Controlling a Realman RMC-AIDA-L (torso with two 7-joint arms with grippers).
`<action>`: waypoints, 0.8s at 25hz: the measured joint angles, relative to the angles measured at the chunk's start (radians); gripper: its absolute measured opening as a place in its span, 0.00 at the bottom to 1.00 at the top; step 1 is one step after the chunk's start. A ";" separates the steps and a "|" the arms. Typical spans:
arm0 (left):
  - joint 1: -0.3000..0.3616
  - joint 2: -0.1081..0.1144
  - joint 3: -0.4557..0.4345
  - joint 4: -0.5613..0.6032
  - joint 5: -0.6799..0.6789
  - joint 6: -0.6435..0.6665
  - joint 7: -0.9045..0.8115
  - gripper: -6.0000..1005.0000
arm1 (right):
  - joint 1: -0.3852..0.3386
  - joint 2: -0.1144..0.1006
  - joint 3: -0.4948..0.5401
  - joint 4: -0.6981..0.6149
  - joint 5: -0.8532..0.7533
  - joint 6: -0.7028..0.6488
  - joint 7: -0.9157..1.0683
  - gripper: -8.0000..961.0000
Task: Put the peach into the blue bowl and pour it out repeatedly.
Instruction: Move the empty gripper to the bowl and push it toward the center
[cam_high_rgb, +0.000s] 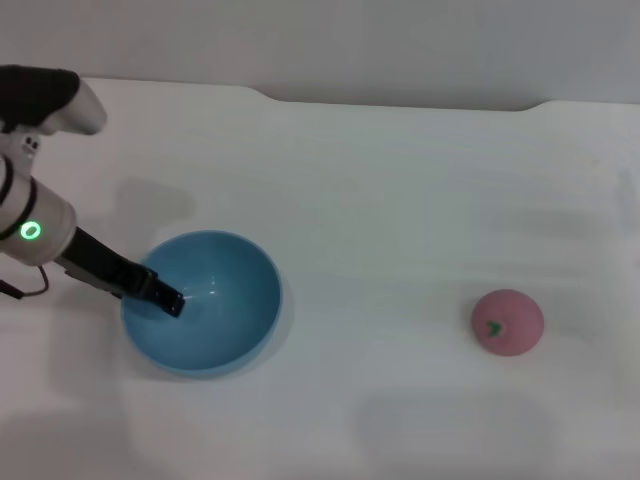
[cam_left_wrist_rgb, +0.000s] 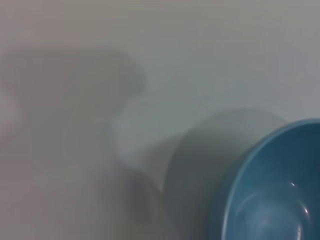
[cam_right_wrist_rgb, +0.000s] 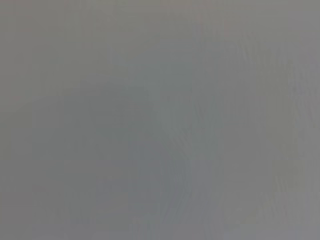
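Observation:
The blue bowl (cam_high_rgb: 215, 310) stands upright on the white table at the left, with nothing inside it. My left gripper (cam_high_rgb: 165, 298) reaches in from the left, lies across the bowl's left rim and is shut on that rim, its dark tip inside the bowl. In the left wrist view only part of the blue bowl (cam_left_wrist_rgb: 272, 195) shows, and none of that arm's fingers. The peach (cam_high_rgb: 507, 322), pink with a small green leaf mark, lies on the table far to the right, well apart from the bowl. My right gripper is out of view.
The white table (cam_high_rgb: 380, 200) runs back to a grey wall, its far edge stepped near the middle. The right wrist view shows only a plain grey surface.

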 joint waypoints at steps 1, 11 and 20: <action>-0.004 0.000 0.004 -0.011 -0.001 0.000 0.004 0.80 | -0.001 0.000 0.000 0.000 0.000 0.000 0.000 0.64; -0.012 -0.004 0.025 -0.027 -0.006 0.006 0.021 0.63 | -0.005 0.003 0.000 0.001 0.000 -0.019 0.007 0.64; -0.012 -0.005 0.032 -0.028 -0.007 0.009 0.021 0.28 | -0.003 0.000 0.030 0.001 0.002 -0.028 0.187 0.64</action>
